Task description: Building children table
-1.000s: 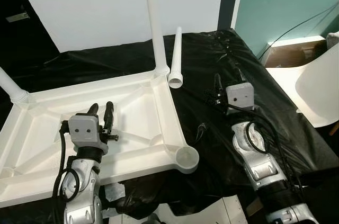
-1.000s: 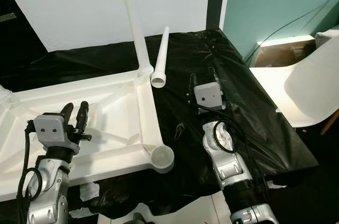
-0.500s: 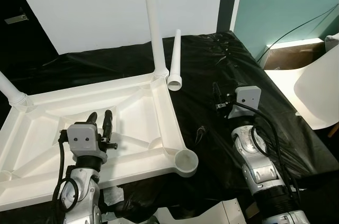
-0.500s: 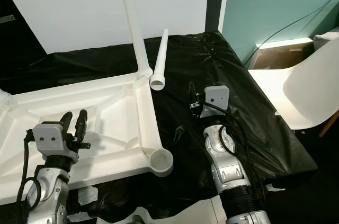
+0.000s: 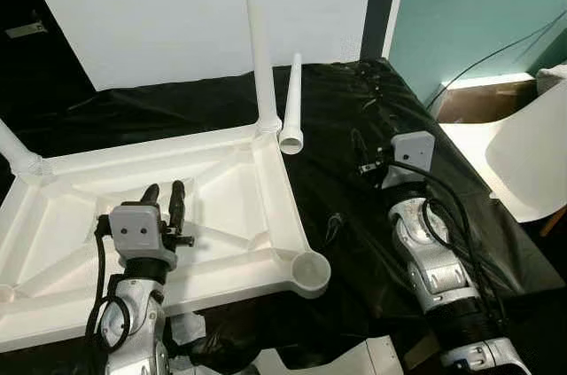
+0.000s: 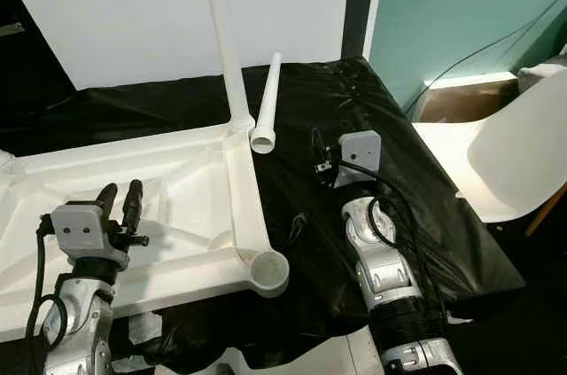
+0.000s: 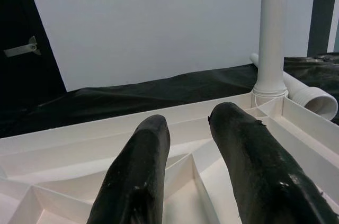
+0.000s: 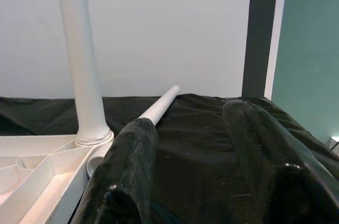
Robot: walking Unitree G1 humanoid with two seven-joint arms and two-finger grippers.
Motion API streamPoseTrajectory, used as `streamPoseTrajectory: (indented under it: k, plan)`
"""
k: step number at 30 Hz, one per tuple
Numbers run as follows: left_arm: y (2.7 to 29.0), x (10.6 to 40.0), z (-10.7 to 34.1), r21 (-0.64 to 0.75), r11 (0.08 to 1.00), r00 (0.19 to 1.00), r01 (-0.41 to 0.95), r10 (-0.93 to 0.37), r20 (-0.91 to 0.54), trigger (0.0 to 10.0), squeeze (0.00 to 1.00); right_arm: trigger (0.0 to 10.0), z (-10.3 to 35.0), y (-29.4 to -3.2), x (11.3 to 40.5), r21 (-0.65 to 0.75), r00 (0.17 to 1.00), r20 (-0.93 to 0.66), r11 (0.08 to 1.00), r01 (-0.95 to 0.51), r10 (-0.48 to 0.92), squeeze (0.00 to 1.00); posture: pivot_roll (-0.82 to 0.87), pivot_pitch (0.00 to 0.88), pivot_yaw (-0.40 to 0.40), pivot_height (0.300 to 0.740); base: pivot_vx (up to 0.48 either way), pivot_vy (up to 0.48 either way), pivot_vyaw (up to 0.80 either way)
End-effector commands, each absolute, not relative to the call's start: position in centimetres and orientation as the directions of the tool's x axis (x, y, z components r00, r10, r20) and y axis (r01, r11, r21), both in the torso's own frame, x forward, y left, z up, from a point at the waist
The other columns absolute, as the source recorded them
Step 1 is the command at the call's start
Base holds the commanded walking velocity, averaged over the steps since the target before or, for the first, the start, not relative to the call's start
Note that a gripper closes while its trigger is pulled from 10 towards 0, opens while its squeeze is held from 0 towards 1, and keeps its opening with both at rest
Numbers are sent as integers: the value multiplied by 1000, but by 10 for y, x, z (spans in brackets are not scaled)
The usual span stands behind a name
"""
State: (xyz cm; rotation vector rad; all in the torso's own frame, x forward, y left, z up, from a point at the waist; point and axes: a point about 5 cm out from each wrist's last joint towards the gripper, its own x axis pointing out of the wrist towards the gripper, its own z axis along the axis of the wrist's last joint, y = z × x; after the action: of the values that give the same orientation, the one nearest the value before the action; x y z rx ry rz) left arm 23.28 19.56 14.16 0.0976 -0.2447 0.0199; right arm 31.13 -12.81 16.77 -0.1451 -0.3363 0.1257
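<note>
The white children's table top [image 5: 53,215] lies upside down on black cloth [image 5: 354,100]. One white leg [image 5: 260,38] stands screwed into its far right corner, and another leg [image 5: 18,153] sits at the far left corner. A loose leg [image 5: 292,100] lies on the cloth just beyond that right corner. The near right socket [image 5: 310,270] is empty. My left gripper [image 5: 164,193] hovers open over the ribbed underside, holding nothing. My right gripper [image 5: 359,146] is open above the cloth, right of the table top, pointing toward the loose leg [image 8: 159,106].
A white board [image 5: 177,3] leans at the back. A white chair [image 5: 532,153] and a cardboard box [image 5: 478,96] stand to the right of the cloth. White paper scraps [image 5: 190,326] lie on the floor at the near edge.
My right wrist has shifted a little to the right and away from me. The left gripper has sunk slightly over the table top. The head view has moved a bit.
</note>
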Motion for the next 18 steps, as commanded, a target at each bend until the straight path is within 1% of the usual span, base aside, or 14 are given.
streamPoseTrajectory:
  k: [1,7,8,18]
  plan:
    - [199,231,137,54,985,960,-161,143,241,10000,0,10000,166,-127,314,-162,942,297,980,-113,158,0,58,0,24,740,0,0,0]
    - [197,231,135,53,986,962,-158,141,236,10000,0,10000,166,-127,313,-170,941,291,977,-128,174,0,56,0,17,740,0,0,0]
    - [196,235,137,49,986,961,-156,141,239,10000,0,10000,167,-127,315,-175,939,292,975,-135,183,0,54,0,6,740,0,0,0]
    - [196,236,137,29,985,957,-170,158,242,10000,0,10000,173,-127,320,-163,934,312,979,-126,172,0,53,0,2,740,0,0,0]
